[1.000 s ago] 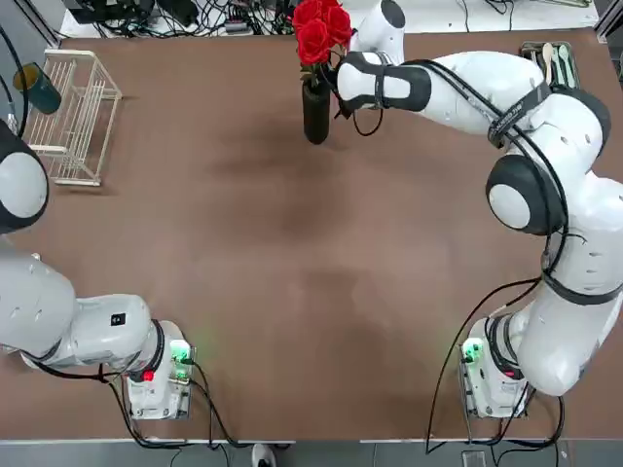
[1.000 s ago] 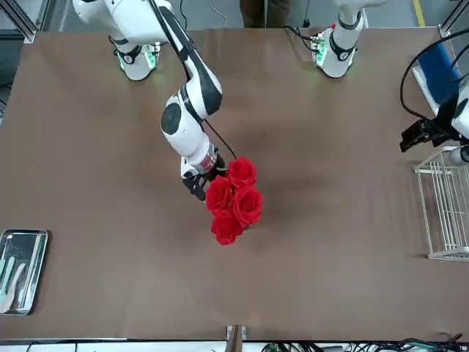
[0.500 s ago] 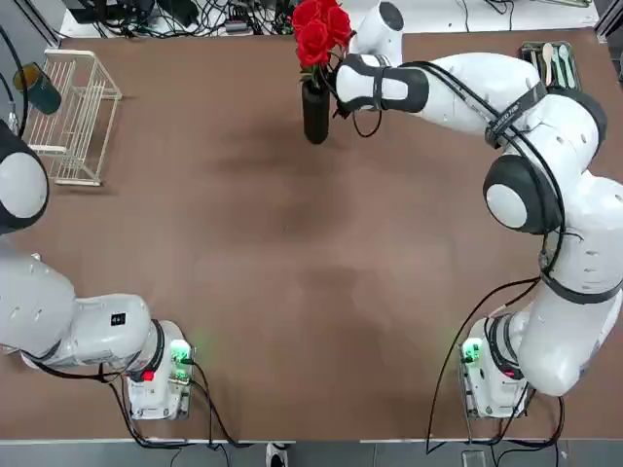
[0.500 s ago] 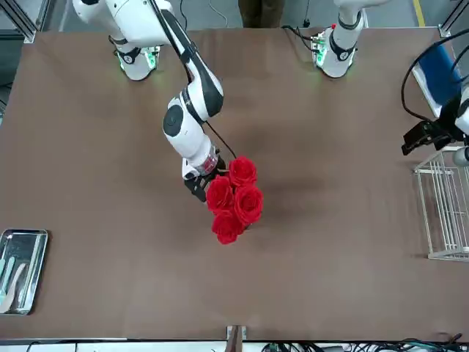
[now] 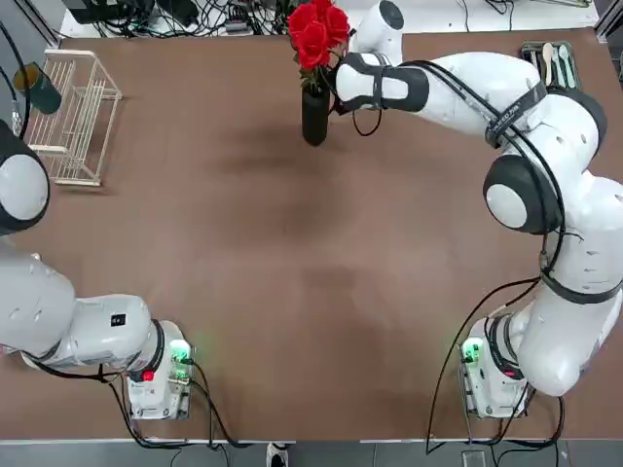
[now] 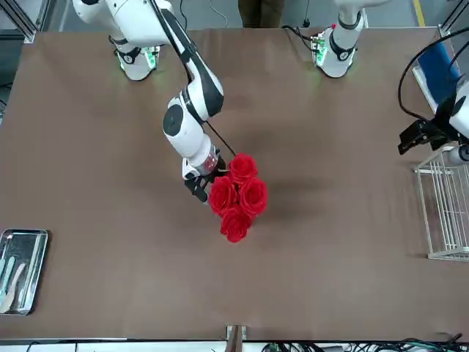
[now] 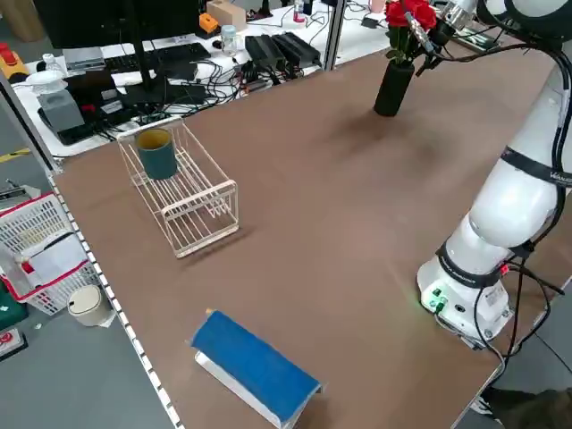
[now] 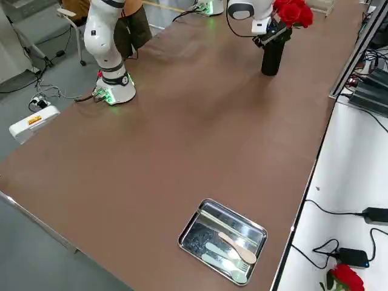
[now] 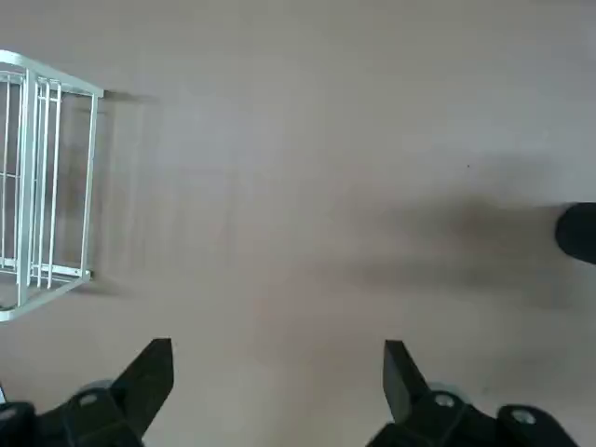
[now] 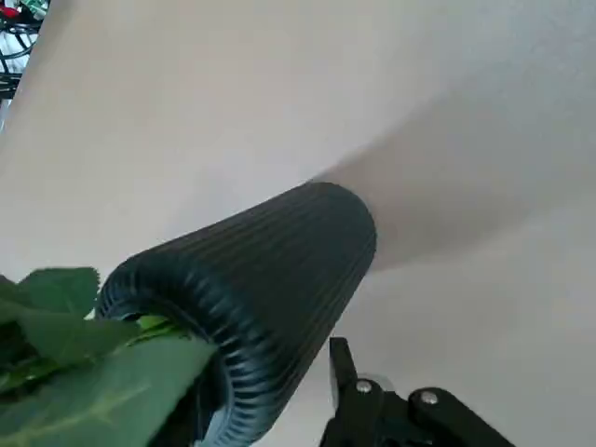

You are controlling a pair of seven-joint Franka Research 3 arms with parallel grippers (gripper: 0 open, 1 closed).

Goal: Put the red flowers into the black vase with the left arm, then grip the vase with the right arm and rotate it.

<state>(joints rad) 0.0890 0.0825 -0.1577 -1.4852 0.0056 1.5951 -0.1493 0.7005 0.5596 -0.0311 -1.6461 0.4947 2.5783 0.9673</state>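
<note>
No text, label, brand, number or sign can be read anywhere in these views; the small dark mark on the left arm's (image 5: 58,321) base segment is too small to make out, and so is the print on the band round the right arm (image 5: 506,112)

Glossy white rounded arms (image 5: 487,83) with dark grey joint rings, black cables, green-lit bases.
</note>
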